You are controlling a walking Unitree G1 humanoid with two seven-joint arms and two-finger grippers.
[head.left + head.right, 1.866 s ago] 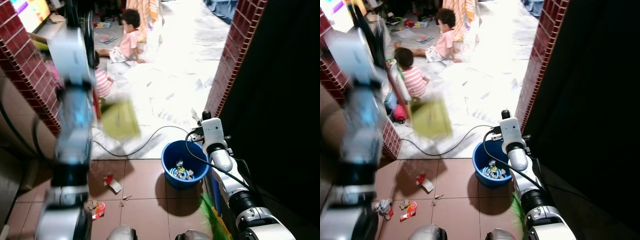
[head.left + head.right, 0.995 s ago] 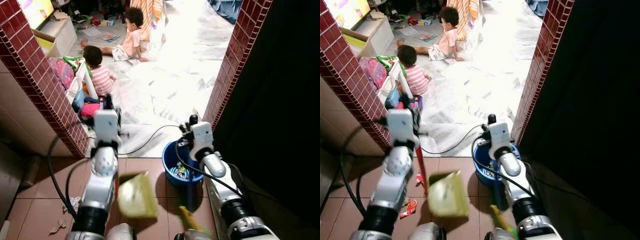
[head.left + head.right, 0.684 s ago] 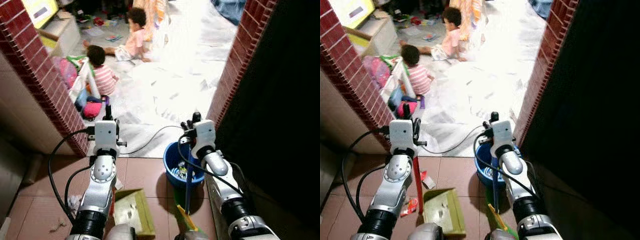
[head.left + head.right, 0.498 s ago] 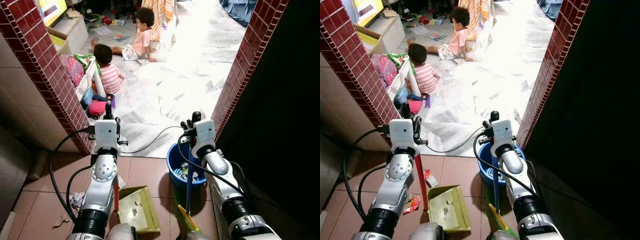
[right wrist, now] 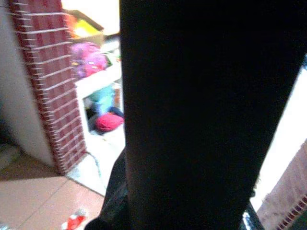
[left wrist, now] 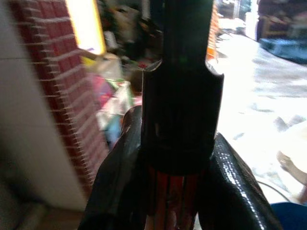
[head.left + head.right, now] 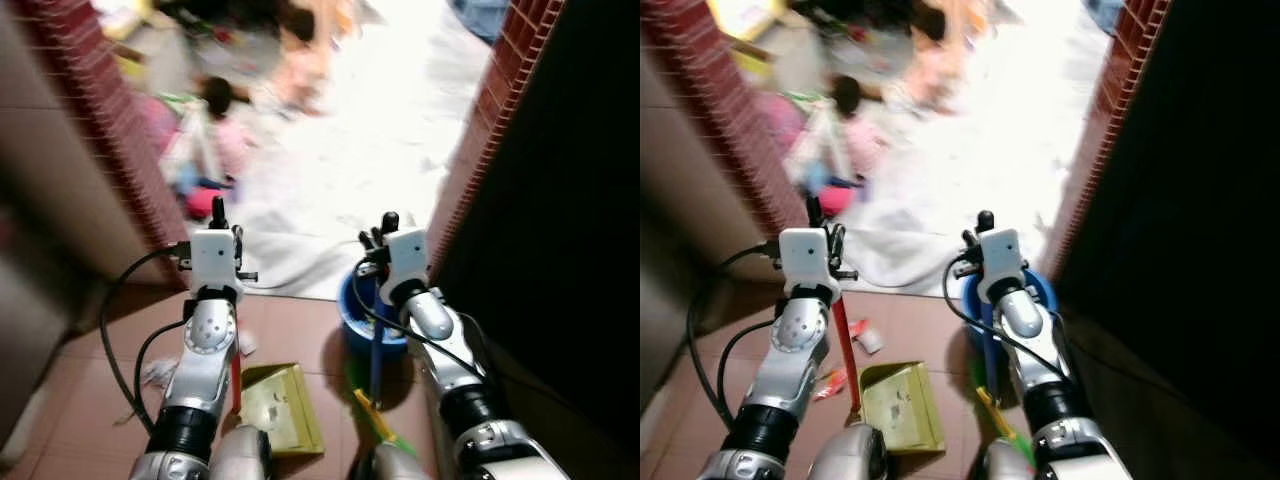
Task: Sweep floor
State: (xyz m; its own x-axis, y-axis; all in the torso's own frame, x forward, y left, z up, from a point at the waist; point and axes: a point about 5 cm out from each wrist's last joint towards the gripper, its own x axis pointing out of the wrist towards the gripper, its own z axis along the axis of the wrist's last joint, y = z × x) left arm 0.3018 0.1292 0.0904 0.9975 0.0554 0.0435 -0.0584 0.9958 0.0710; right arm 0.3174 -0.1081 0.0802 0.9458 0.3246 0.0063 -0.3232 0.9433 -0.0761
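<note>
The left gripper [image 6: 175, 191] is seen up close, its two black fingers [image 6: 115, 177] pressed against either side of a dustpan handle [image 6: 178, 96]. The handle's black cap is seen above the fingers, and a red shaft [image 6: 172, 201] is glimpsed below it, between them. A red brick pillar [image 6: 53, 96] is made out to one side, blurred, with a plain pale wall [image 6: 19, 158] beside it. A bright yellow panel [image 6: 85, 24] is lit up beyond the brick. Colourful clutter [image 6: 112, 98] is smeared behind the handle. A bright white floor [image 6: 259, 96] is spread out past it, and a sliver of blue bucket [image 6: 288, 211] is caught at the corner.
</note>
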